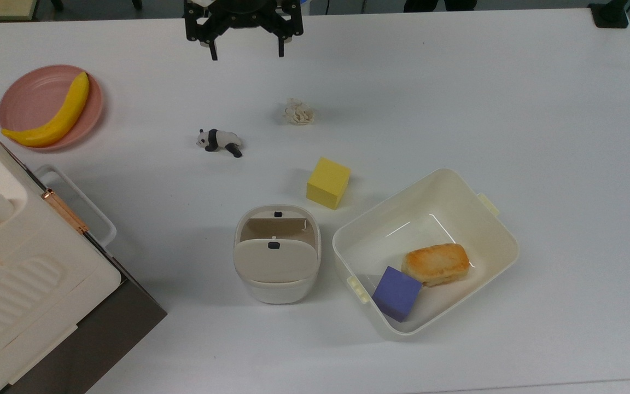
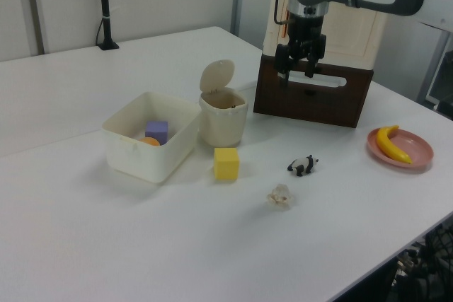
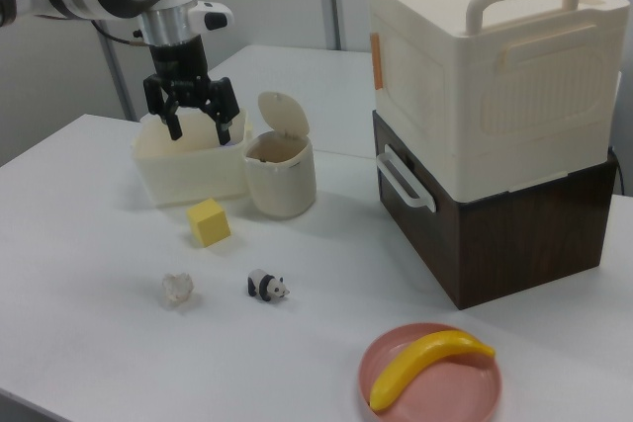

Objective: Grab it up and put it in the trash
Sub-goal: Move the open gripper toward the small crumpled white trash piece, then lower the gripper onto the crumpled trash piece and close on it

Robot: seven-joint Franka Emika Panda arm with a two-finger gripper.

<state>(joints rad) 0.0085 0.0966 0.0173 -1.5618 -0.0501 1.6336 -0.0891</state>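
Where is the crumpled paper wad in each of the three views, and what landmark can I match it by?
Top view: paper wad lies upper centre on the table, up and to the top view's right of the toy panda.
Left view: lower centre right, below the panda.
Right view: lower left, to the right view's left of the panda.
Shared landmark: the yellow cube, between wad and bin.

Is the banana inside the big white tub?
No, the banana lies on the pink plate, while the tub holds a purple cube and bread.
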